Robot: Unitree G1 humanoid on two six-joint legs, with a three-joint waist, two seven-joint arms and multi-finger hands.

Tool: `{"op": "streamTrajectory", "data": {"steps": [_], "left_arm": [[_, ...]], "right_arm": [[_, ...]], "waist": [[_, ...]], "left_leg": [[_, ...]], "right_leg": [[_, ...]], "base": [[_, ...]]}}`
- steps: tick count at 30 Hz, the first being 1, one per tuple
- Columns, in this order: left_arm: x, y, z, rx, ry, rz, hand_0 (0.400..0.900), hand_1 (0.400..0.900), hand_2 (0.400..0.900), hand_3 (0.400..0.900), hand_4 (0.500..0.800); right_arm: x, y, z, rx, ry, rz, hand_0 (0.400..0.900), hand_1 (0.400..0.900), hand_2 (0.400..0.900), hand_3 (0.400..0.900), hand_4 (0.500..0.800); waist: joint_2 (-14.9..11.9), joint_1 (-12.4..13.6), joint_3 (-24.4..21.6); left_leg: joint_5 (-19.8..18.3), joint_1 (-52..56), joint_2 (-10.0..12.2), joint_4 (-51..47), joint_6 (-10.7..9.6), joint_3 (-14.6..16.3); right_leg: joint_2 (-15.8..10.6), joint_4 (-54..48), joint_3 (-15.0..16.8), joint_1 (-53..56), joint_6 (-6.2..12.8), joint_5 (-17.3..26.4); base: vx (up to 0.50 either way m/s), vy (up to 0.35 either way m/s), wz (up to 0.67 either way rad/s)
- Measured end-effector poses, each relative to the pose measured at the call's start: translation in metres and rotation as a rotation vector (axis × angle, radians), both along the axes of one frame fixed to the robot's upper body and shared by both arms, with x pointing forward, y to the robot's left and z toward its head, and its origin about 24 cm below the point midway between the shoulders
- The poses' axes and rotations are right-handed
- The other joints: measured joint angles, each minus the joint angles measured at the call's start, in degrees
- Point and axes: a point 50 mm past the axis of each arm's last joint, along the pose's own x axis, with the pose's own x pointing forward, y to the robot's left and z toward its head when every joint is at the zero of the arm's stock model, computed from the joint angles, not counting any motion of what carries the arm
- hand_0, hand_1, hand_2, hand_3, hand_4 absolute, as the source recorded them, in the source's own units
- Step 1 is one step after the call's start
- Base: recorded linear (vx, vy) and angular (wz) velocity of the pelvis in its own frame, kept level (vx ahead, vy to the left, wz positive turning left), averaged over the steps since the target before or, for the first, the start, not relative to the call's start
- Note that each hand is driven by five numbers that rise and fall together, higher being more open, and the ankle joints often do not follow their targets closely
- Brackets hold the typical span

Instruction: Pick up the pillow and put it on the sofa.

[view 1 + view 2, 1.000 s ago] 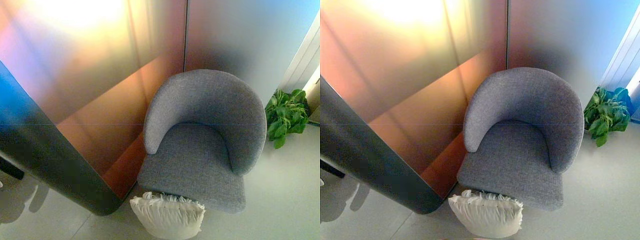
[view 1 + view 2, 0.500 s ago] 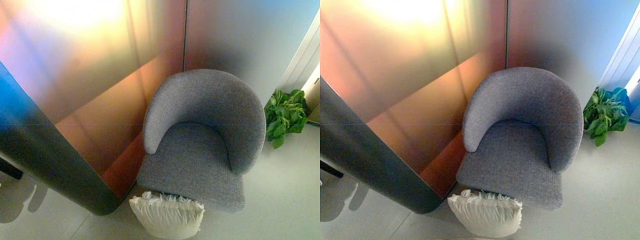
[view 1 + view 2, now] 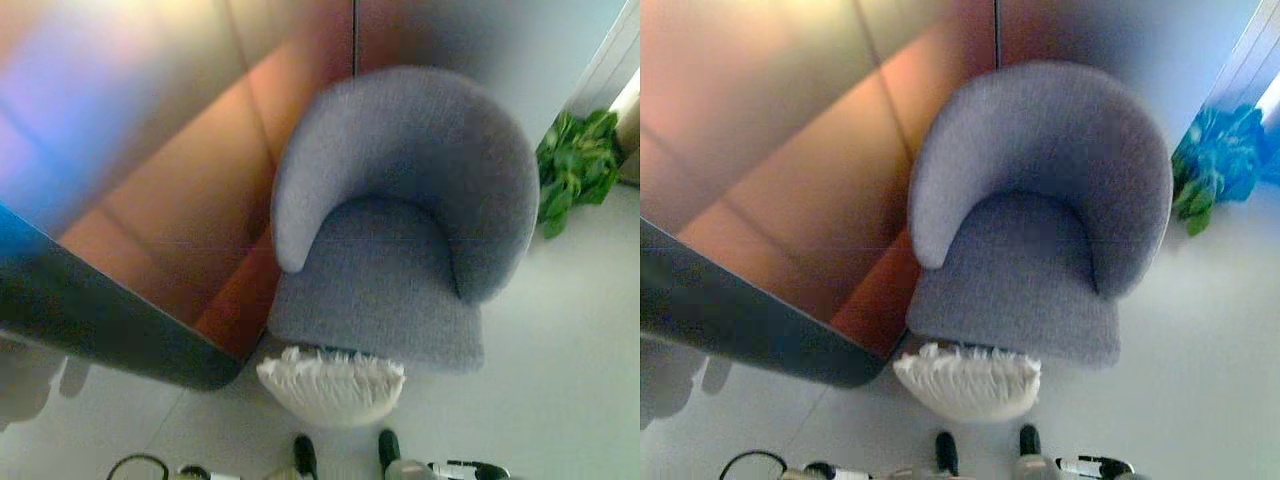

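A cream fringed fabric pillow (image 3: 331, 387) lies on the pale floor (image 3: 560, 380), touching the front of a grey upholstered round-backed sofa (image 3: 400, 215). Both hands are open and empty, so nothing is grasped; the whole task remains.

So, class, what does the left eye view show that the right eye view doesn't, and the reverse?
Only the left eye view: a tan sliver at the right edge beyond the plant, too cut off to identify.
Only the right eye view: nothing distinct that I can make out.
Both: the grey armchair, the white fringed pillow on the floor at its front edge, the plant, and the glossy wall panel. Both robot hands show.
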Motion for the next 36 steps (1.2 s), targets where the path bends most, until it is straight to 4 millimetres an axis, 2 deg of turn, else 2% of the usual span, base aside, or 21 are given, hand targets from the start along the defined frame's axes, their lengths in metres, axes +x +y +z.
{"op": "streamTrajectory", "data": {"steps": [3, 5, 9, 12, 18, 26, 31, 36], "left_arm": [[0.039, 0.014, 0.019, 0.063, -0.104, -0.009, 0.9, 0.9, 0.9, 0.9, 0.8], [0.058, 0.022, 0.032, 0.091, -0.163, -0.01, 0.9, 0.9, 0.9, 0.9, 0.8], [0.097, 0.029, 0.057, 0.097, -0.3, 0.02, 0.9, 0.9, 0.9, 0.9, 0.8], [0.116, 0.027, 0.068, 0.058, -0.391, 0.064, 0.9, 0.9, 0.9, 0.9, 0.8], [0.156, 0.011, 0.094, -0.124, -0.645, 0.155, 0.9, 0.9, 0.9, 0.9, 0.8], [0.193, 0.001, 0.131, -0.318, -0.924, 0.254, 0.9, 0.9, 0.9, 0.9, 0.8], [0.204, -0.004, 0.144, -0.384, -1.015, 0.292, 0.9, 0.9, 0.9, 0.9, 0.8], [0.218, 0.002, 0.167, -0.424, -1.108, 0.349, 0.9, 0.9, 0.9, 0.9, 0.8]], "right_arm": [[0.022, -0.001, 0.007, -0.007, -0.066, 0.016, 0.9, 0.9, 0.9, 0.9, 0.8], [0.034, -0.001, 0.011, -0.01, -0.103, 0.025, 0.9, 0.9, 0.9, 0.9, 0.8], [0.05, -0.007, 0.019, -0.02, -0.16, 0.025, 0.9, 0.9, 0.9, 0.9, 0.8], [0.061, -0.008, 0.024, -0.016, -0.195, 0.032, 0.9, 0.9, 0.9, 0.9, 0.8], [0.079, -0.004, 0.031, 0.0, -0.251, 0.043, 0.9, 0.9, 0.9, 0.9, 0.8], [0.102, 0.0, 0.042, 0.005, -0.318, 0.068, 0.9, 0.9, 0.9, 0.9, 0.8], [0.103, 0.0, 0.043, 0.014, -0.34, 0.072, 0.9, 0.9, 0.9, 0.9, 0.8], [0.106, 0.001, 0.045, 0.036, -0.377, 0.074, 0.9, 0.9, 0.9, 0.9, 0.8]], "waist": [[-0.4, -0.35, 4.44], [-0.73, -1.4, 7.02], [-0.75, -1.74, 11.04], [-1.11, -3.02, 12.85], [-1.96, -3.23, 14.17], [-3.67, -4.28, 15.33], [-4.28, -5.04, 15.63], [-4.89, -5.18, 15.83]], "left_leg": [[0.74, -3.71, 0.07, 0.93, 0.17, 0.29], [0.98, -5.4, 0.07, 1.47, 0.31, 0.48], [1.18, -9.76, 0.13, 3.13, 0.52, 1.24], [1.42, -12.2, 0.04, 3.91, 0.64, 1.36], [1.51, -17.86, 0.18, 6.68, 0.71, 1.66], [1.2, -26.66, 0.35, 12.04, 0.54, 1.31], [0.82, -30.51, 0.78, 14.72, 0.62, 1.21], [-0.13, -36.33, 1.8, 19.08, 0.25, 0.38]], "right_leg": [[0.01, 2.04, 0.29, -4.4, 0.0, 0.14], [-0.07, 3.37, 0.53, -6.62, 0.18, -0.04], [-0.19, 6.64, 1.82, -12.2, 0.06, -0.13], [-0.37, 8.94, 2.1, -15.47, -0.22, -0.36], [-0.5, 14.02, 2.86, -22.51, -0.4, -1.45], [-0.86, 20.54, 3.34, -31.78, -0.8, -2.48], [-0.29, 22.16, 4.45, -35.38, -0.86, -2.48], [0.83, 24.98, 5.19, -40.18, -1.41, -2.62]], "base": [[-0.15, 0.048, -0.06], [-0.15, 0.047, -0.06], [-0.1, 0.016, -0.04], [-0.08, -0.014, -0.03], [-0.06, -0.015, -0.05], [-0.05, -0.027, -0.03], [-0.06, -0.045, -0.02], [-0.04, -0.067, 0.03]]}}
